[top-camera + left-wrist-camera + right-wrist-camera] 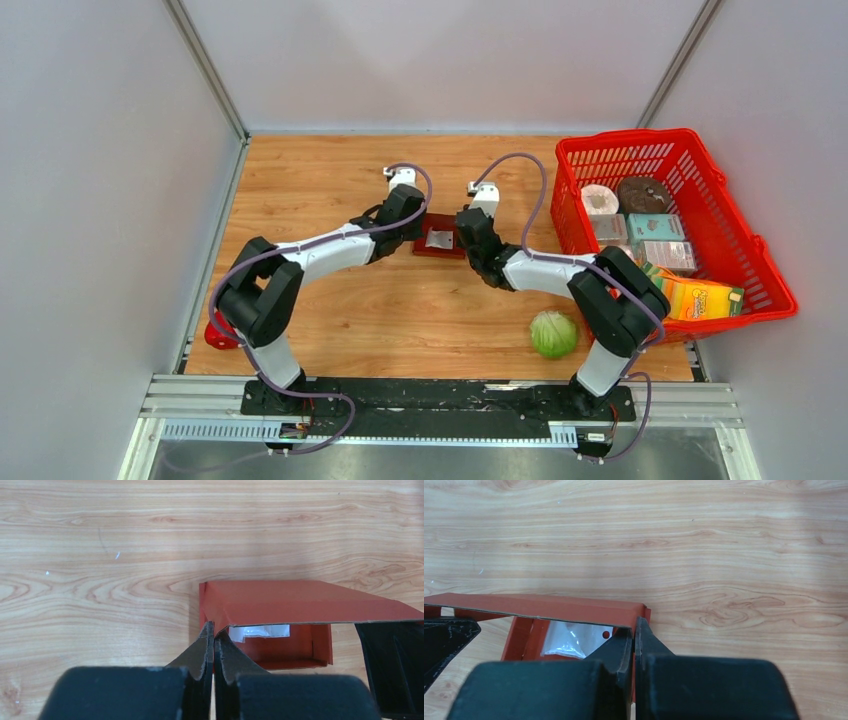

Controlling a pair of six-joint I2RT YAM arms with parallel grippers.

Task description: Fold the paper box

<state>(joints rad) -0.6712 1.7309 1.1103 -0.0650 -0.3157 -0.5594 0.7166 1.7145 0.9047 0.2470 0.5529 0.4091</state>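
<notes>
The paper box (440, 243) is a small dark red cardboard tray lying mid-table between my two grippers, with a clear plastic packet (440, 239) inside. In the left wrist view the box (290, 602) has its far flap leaning over the tray, and my left gripper (214, 630) is shut on the flap's left end. In the right wrist view the box (574, 609) shows the packet (574, 637) inside, and my right gripper (634, 627) is shut on the flap's right end. The left gripper (412, 236) and right gripper (466, 238) sit at opposite ends of the box.
A bright red mesh basket (735, 225) at the right holds several packaged goods. A green cabbage (553, 334) lies near the right arm's base. A small glossy red pepper (218, 333) sits at the table's left front edge.
</notes>
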